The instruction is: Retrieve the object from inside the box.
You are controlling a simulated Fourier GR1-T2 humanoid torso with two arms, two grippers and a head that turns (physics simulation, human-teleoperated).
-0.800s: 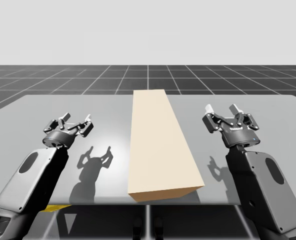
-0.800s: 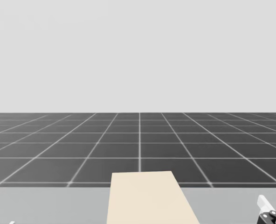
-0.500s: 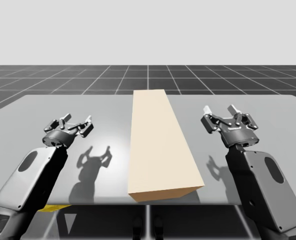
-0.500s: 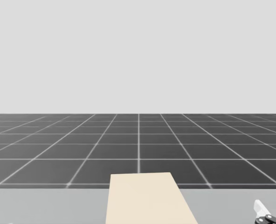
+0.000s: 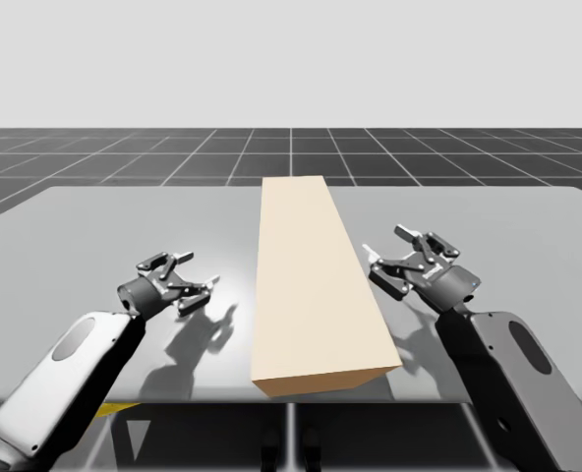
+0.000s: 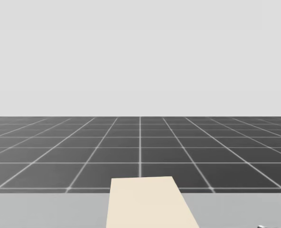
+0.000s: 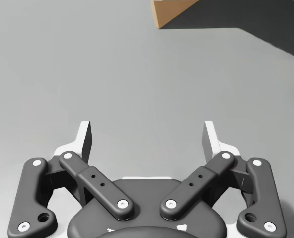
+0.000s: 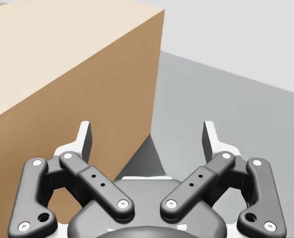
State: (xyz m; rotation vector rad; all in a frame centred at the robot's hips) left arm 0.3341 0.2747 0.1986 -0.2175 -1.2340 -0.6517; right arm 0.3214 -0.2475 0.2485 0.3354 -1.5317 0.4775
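A long tan box (image 5: pixel 316 285), open on its left side, lies down the middle of the grey table (image 5: pixel 94 226); its far end appears in the head view (image 6: pixel 150 202). Nothing inside it can be seen. My left gripper (image 5: pixel 195 280) hangs open over the table to the left of the box, aimed toward it, and a box corner (image 7: pixel 174 12) shows far ahead of the gripper (image 7: pixel 147 139). My right gripper (image 5: pixel 389 261) is open right beside the box's right side. In the right wrist view the box wall (image 8: pixel 72 79) fills the space ahead of one finger of the gripper (image 8: pixel 147 139).
The table's front edge (image 5: pixel 291 401) runs just below the box's near end. A dark gridded floor (image 5: pixel 291 152) stretches beyond the table. Bare table surface lies on both sides of the box.
Both grippers have swung inward toward the box and lowered; the right one now sits against its right side. My head has tilted slightly, and the right fingertip has dropped almost out of the head view.
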